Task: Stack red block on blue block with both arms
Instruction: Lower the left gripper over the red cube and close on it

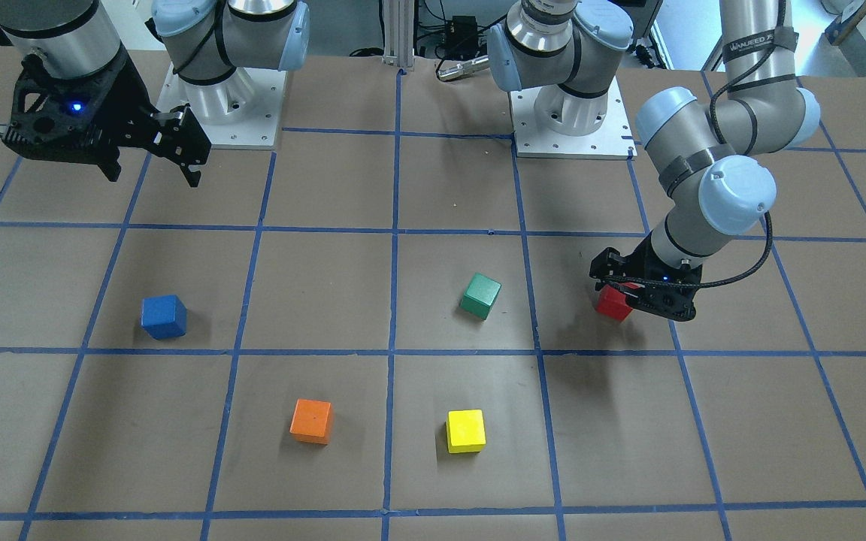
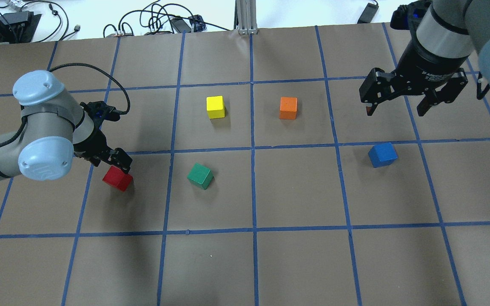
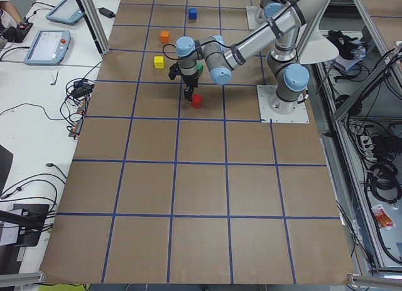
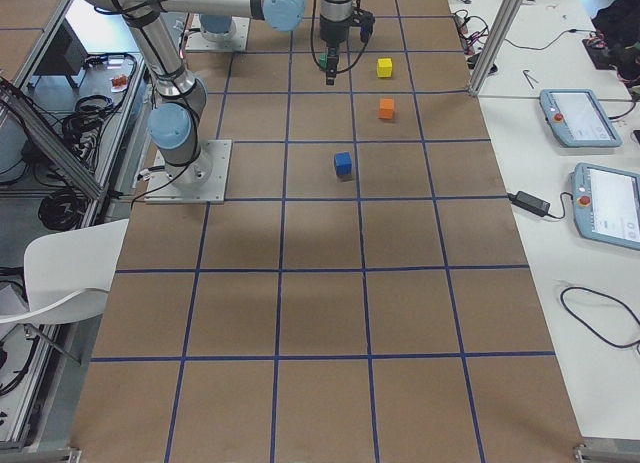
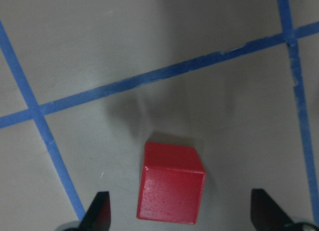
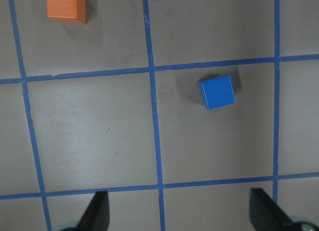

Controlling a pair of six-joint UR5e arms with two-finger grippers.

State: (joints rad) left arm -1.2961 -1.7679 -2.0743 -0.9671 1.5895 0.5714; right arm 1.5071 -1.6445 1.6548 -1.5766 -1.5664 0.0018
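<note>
The red block lies on the table at the robot's left; it also shows in the front view. My left gripper hangs low just over it. In the left wrist view the block sits between the two fingertips, which stand wide apart and clear of it. The blue block lies on the robot's right side, also in the right wrist view. My right gripper is open and empty, held high above the table, beyond the blue block.
A green cube lies to the right of the red block. A yellow cube and an orange cube lie further out, mid-table. Blue tape lines grid the brown table. Both arm bases stand at the robot's edge.
</note>
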